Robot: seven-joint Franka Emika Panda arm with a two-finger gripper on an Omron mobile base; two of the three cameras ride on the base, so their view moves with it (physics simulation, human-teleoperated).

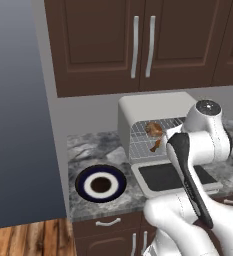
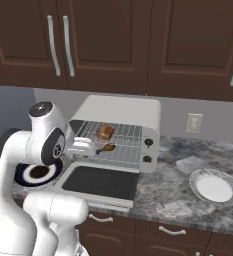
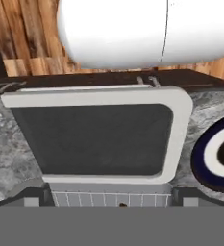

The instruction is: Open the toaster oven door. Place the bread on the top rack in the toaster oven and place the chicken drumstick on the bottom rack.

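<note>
Dropped flat at 6 o'clock is the toaster oven door; bread is seen above drumstick, gripper spread open.

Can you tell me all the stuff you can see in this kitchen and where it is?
toaster oven: one, light grey, on the counter under the cabinets
toaster oven door: one, dark glass in a grey frame, dropped open flat
bread: one, orange-brown, on the top rack
chicken drumstick: one, dark brown, on the bottom rack
dark blue plate: one, white ring and dark middle, on the counter left of the oven
white plate: one, on the counter right of the oven
cabinets: dark brown, above and below the counter
wall outlet: one, white, right of the oven
counter: grey marble
gripper: one, open, at the oven mouth
</note>
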